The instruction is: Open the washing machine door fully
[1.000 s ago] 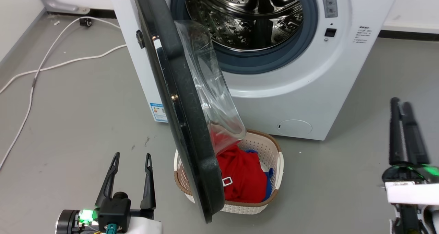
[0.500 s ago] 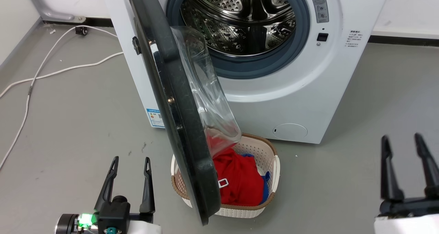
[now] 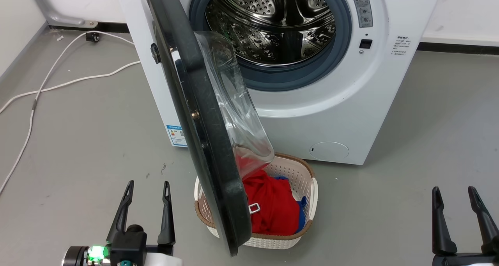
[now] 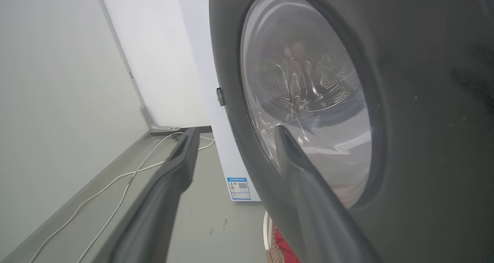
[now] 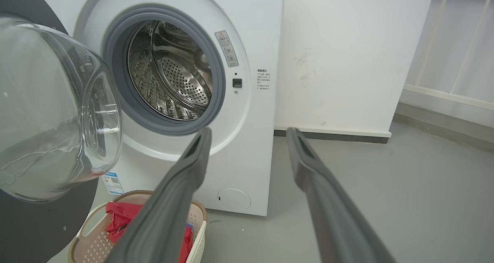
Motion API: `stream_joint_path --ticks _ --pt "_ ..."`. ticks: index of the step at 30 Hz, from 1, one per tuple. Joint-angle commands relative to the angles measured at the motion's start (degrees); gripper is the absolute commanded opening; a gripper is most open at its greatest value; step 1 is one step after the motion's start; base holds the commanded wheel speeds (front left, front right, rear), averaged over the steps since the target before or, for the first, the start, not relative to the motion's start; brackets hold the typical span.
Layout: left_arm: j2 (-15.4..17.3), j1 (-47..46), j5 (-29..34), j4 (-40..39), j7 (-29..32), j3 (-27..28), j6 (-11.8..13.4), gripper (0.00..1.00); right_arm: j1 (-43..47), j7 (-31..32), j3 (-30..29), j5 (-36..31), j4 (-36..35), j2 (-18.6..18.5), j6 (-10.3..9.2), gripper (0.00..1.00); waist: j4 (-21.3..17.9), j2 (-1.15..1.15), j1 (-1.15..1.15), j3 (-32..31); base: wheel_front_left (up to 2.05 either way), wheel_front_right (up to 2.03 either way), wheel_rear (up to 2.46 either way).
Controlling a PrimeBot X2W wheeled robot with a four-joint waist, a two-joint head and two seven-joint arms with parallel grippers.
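The large round black-rimmed glass washing machine door stands half open, edge-on, hinged at the left of the big white washing machine; the left gripper, jaws open, lies nearer, on its left, while the right gripper, jaws open, is well apart.

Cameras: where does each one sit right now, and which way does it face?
Head view: on the head, facing forward and down at the machine, its door standing out toward the camera, and the basket; left gripper lower left, right gripper lower right, both open.
Left wrist view: on the left wrist, facing the door's outer face; own fingers.
Right wrist view: on the right wrist, facing the drum and the door's inner side; own fingers.
Shared: the door, in all three.
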Motion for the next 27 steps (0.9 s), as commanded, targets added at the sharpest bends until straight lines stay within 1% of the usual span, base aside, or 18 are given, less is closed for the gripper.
stream_joint_path --ticks 1,5,13,14,15,16,21,27 --pt "0.0 0.8 0.0 0.0 -0.2 0.2 0.3 1.0 0.6 -0.1 -0.3 0.1 0.3 0.3 -0.01 1.0 -0.1 0.0 0.0 -0.1 0.0 0.0 0.0" --pt "-0.2 1.0 -0.1 0.2 -0.2 0.3 0.2 1.0 0.7 -0.1 -0.1 2.4 0.5 0.3 -0.01 1.0 -0.3 0.0 0.0 -0.2 0.0 0.0 0.0" --pt "-0.5 1.3 -0.6 0.7 -0.2 0.7 0.1 1.0 0.9 -0.1 0.5 3.3 0.8 0.3 -0.01 1.0 -0.4 0.0 0.0 -0.5 0.0 0.0 0.0" --pt "-0.6 1.2 -0.4 0.6 -0.2 0.8 0.2 0.56 0.9 -0.1 0.5 3.4 0.8 0.3 -0.01 1.0 -0.4 0.0 0.0 -0.6 0.0 0.0 0.0" --pt "-0.6 1.2 -0.1 0.5 -0.2 1.0 0.6 0.27 0.9 -0.1 0.6 3.4 0.9 0.3 -0.01 1.0 -0.4 0.0 0.0 -0.6 0.0 0.0 0.0" --pt "-0.6 1.2 -0.1 0.5 -0.2 1.2 0.8 0.0 0.8 -0.1 0.7 3.5 1.0 0.3 -0.01 1.0 -0.4 0.0 0.0 -0.7 0.0 0.0 0.0" --pt "-0.8 -0.4 -0.6 -1.7 -0.2 2.6 1.6 0.0 0.6 -0.1 0.8 3.9 1.2 0.3 -0.01 1.0 -0.5 0.0 0.0 -0.9 0.0 0.0 0.0" --pt "0.6 -4.0 0.1 -7.4 -0.2 5.0 1.8 0.0 0.1 -0.1 1.1 4.3 1.5 0.3 -0.01 1.0 -0.9 0.0 0.0 -1.0 0.0 0.0 0.0"
